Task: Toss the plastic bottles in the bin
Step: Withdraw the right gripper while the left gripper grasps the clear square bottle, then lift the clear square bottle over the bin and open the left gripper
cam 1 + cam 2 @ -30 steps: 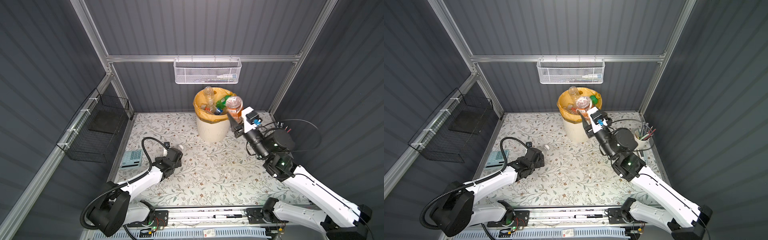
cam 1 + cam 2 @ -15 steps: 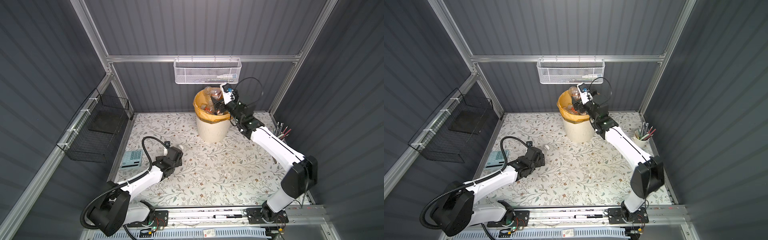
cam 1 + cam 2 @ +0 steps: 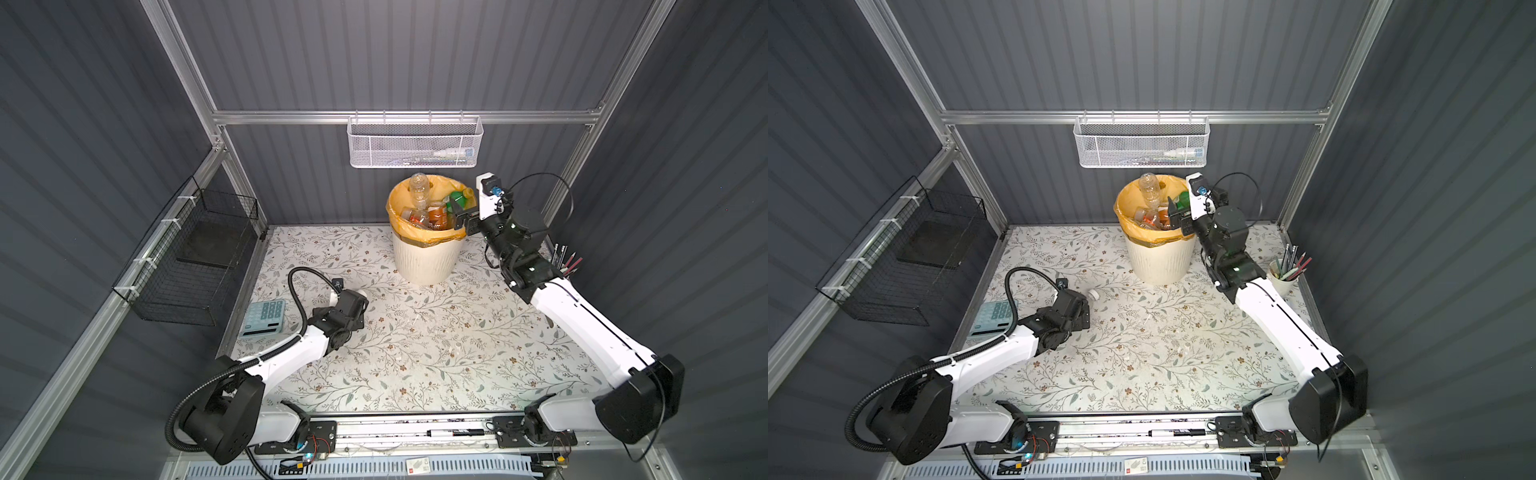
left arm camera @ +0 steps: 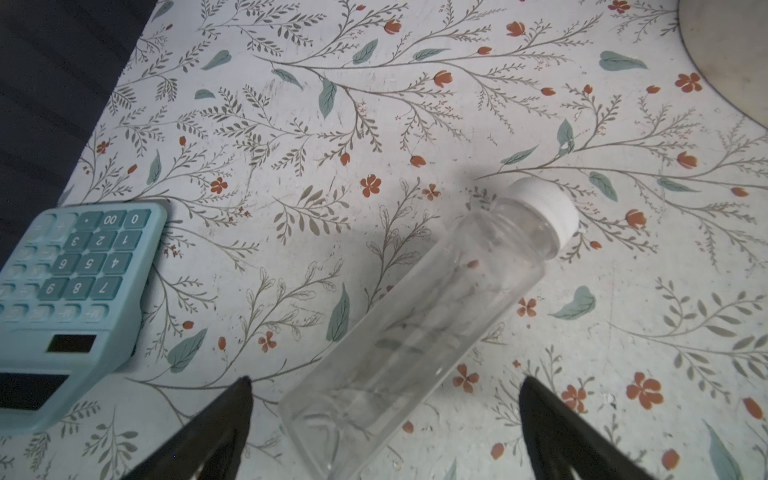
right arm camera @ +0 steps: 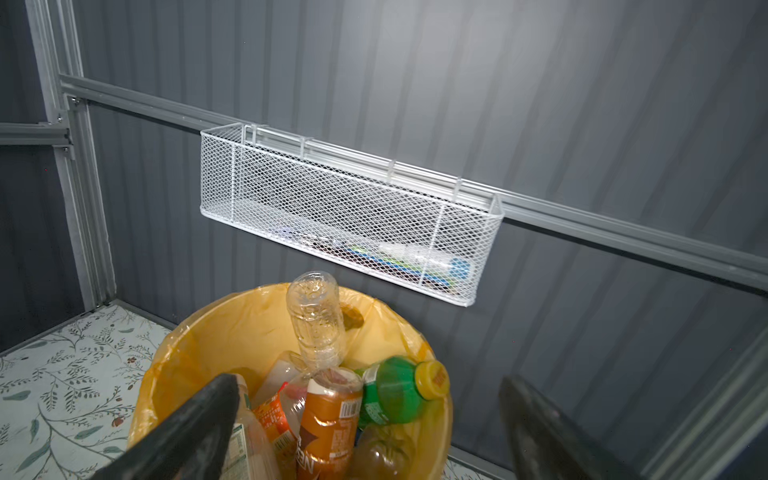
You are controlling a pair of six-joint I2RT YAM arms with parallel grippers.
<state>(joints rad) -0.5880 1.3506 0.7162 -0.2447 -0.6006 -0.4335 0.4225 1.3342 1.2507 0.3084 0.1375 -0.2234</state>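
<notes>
Bottle (image 4: 419, 324): lying capped on the mat (image 4: 374, 124), base between the left jaws.
Left gripper (image 4: 384, 380): hovering, spread wide, empty.
Right gripper (image 5: 369, 379): hanging over the bin (image 5: 249, 320), spread, empty.
Handling: probably light, slick, crushable; taking mid-body looks safest.

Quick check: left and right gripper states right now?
Left gripper: open, empty, by the clear white-capped plastic bottle.
Right gripper: open, empty, over the cream ribbed bin.

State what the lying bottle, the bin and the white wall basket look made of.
Lying bottle: clear glossy plastic; the floral mat shows through it. Bin: matte cream ribbed plastic, probably, with thin orange film liner. White wall basket: painted metal mesh, likely.
</notes>
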